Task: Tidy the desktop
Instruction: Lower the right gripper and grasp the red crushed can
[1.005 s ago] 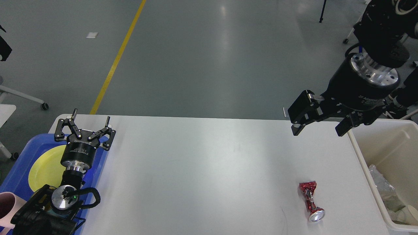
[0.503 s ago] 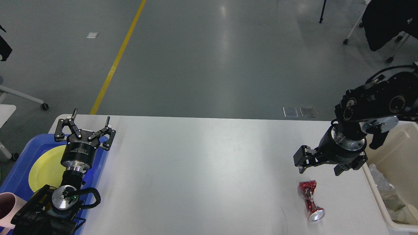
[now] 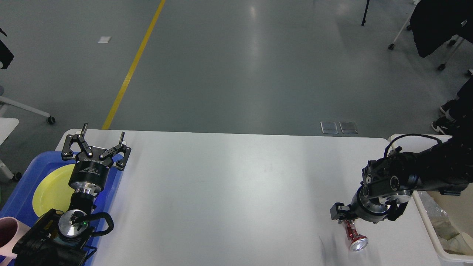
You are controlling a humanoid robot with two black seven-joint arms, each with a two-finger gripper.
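So the right tool (image 3: pixel 349 218) has dropped a long way in the last second. It was hanging high over the far right corner of the counter (image 3: pixel 229 192), then came down and toward the near edge, and now it sits right on top of the crushed red can (image 3: pixel 353 237) lying near the right end. The can itself hasn't budged, same spot, same angle, silver end pointing at the near edge. To me that reads as the arm lining up a grab so the can can go into the cream bin (image 3: pixel 428 225) just to its right, which already has some crumpled stuff in it.

Annoying part: the wrist covers the far half of the can, so only the near red bit and the shiny end show. I can make out one dark finger on the left side, but the other is tucked under the wrist, so honestly I can't tell whether the fingers are spread around the can or already pinching it.

The left tool (image 3: pixel 97 146) hasn't moved at all, fingers spread wide, parked over the far end of the blue tray (image 3: pixel 22 199) with the yellow plate (image 3: pixel 50 192). A pink cup (image 3: pixel 6 232) is cut off at the left edge.
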